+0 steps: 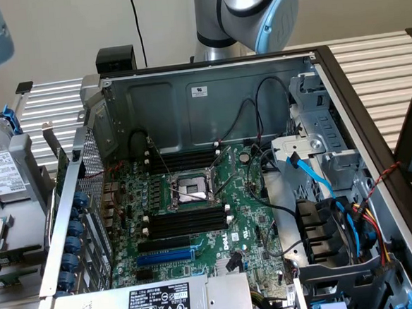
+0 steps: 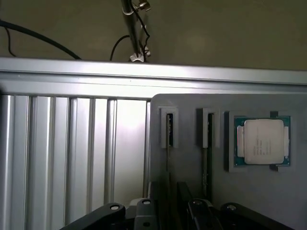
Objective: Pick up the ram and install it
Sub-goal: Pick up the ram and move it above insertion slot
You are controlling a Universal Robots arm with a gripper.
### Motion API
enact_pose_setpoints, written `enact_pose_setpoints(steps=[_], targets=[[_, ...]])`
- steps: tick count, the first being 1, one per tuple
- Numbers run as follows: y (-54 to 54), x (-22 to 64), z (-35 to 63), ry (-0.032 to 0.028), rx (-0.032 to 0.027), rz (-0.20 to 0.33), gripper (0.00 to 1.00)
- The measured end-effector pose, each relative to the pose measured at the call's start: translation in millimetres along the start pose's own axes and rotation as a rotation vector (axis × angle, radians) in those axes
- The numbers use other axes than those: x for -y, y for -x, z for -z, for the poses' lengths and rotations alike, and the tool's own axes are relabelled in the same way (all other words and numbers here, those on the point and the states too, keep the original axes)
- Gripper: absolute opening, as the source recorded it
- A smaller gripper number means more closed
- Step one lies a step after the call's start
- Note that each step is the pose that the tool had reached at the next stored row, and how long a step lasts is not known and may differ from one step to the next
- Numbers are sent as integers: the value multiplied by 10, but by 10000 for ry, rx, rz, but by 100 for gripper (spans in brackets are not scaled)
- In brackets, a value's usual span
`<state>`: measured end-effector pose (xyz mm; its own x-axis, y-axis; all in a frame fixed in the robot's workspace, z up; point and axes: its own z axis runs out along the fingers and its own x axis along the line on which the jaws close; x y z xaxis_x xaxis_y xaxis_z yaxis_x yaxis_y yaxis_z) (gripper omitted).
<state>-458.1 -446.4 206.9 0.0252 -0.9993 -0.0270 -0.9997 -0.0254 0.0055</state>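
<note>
- The ram (image 2: 169, 129) stands on edge in a slot of the grey holder (image 2: 192, 167), near a second stick (image 2: 209, 129) and a processor (image 2: 261, 142). Its upper edge is exposed, likely for gripping.
- The tool (image 2: 171, 201) hovers above it, jaws partly parted, gripping nothing.
- In the exterior view's centre, the open case (image 1: 208, 90) leaves the black memory slots (image 1: 186, 223) reachable from above. A blue cable (image 1: 310, 172) lies towards the right.

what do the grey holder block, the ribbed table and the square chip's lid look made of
Flat grey holder block: matte, glint-free, probably plastic. Ribbed silver table: likely aluminium extrusion, bright sheen along its grooves. Square chip: dull silver metal lid on a green board.
</note>
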Motion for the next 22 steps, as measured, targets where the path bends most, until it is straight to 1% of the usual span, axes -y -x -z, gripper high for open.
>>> enact_pose_setpoints(steps=[7, 20, 22], targets=[[-2, 0, -29, 1, -1, 0, 30], [-2, 0, -30, 2, -1, 0, 30], [-2, 0, -30, 2, 0, 0, 31]])
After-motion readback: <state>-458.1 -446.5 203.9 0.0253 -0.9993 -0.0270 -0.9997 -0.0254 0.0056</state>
